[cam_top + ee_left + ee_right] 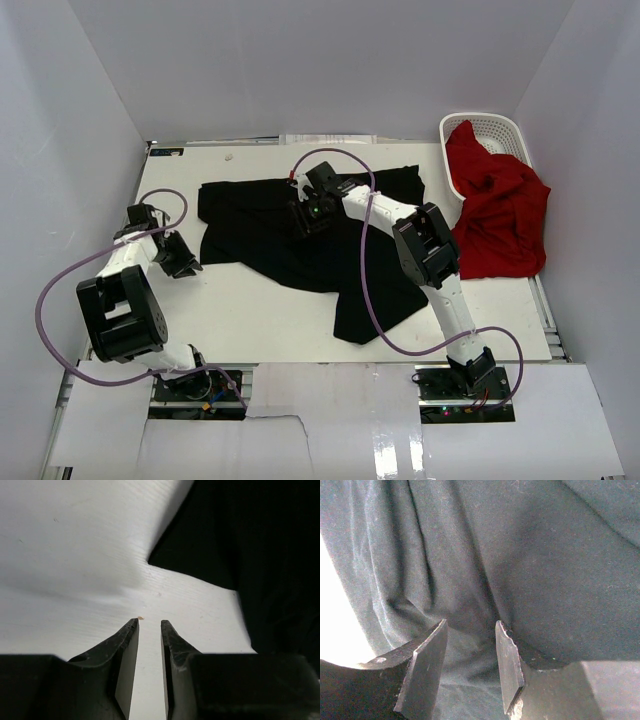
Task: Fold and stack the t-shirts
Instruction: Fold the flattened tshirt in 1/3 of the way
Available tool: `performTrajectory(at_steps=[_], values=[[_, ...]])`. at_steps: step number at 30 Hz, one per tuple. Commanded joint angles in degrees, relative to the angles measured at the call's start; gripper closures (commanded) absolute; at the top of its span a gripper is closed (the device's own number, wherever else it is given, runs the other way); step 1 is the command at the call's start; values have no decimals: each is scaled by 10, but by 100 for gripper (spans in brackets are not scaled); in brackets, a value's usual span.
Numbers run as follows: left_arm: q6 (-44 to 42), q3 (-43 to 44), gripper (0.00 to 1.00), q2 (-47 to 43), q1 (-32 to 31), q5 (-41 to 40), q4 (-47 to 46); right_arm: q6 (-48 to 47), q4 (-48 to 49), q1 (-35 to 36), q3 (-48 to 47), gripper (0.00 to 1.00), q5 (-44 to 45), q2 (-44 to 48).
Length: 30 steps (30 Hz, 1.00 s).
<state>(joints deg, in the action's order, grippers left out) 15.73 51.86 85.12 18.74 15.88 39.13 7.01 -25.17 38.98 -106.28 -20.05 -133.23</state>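
Cloth came first: the black shirt (260, 230) lay loose and rumpled across the middle of the worktop (270, 320). It was unfolded, its long axis running from the far left toward the near right, where one end trailed to a point. The red shirt (500, 215) hung half out of a white lattice basket (500, 130) at the far right, well apart from both tools.

The right tool (312, 215) hovered directly over the upper middle of the black shirt. Its wrist view showed the jaws spread, a soft ridge of dark knit running between them and nothing pinched. The left tool (180, 255) sat low over bare worktop just beside the shirt's left edge. The cloth lay ahead of it and to its right, with a notch of the hem showing in its wrist view. Its jaws stood a narrow gap apart, holding nothing.

So the right arm was the nearer, above the fabric, while the left would need to reach a little rightward to meet the hem. The black knit looked thin, matte and limp, creased in long shallow folds. It seemed likely to drag and bunch rather than hold a line. The worktop was smooth and white. Folding looked barely begun, and neither shirt was stacked.
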Motion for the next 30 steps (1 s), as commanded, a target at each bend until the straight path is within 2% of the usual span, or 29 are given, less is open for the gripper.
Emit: performTrajectory(at_steps=[1,5,16,22,30], values=[[-3,11,65,23,1,-41,-41,-17,-42,-11,10,50,26,8],[5,9,65,40,1,-72,-75,-16,-46,-13,6,50,21,9],[-8,-4,56,71,-1,-33,-143,-20,-49,-16,8,50,24,8],[-32,7,57,102,-12,-13,-151,-20,-50,-19,9,50,24,5],[-31,5,57,98,-25,5,-171,-19,-50,-22,13,50,24,4]])
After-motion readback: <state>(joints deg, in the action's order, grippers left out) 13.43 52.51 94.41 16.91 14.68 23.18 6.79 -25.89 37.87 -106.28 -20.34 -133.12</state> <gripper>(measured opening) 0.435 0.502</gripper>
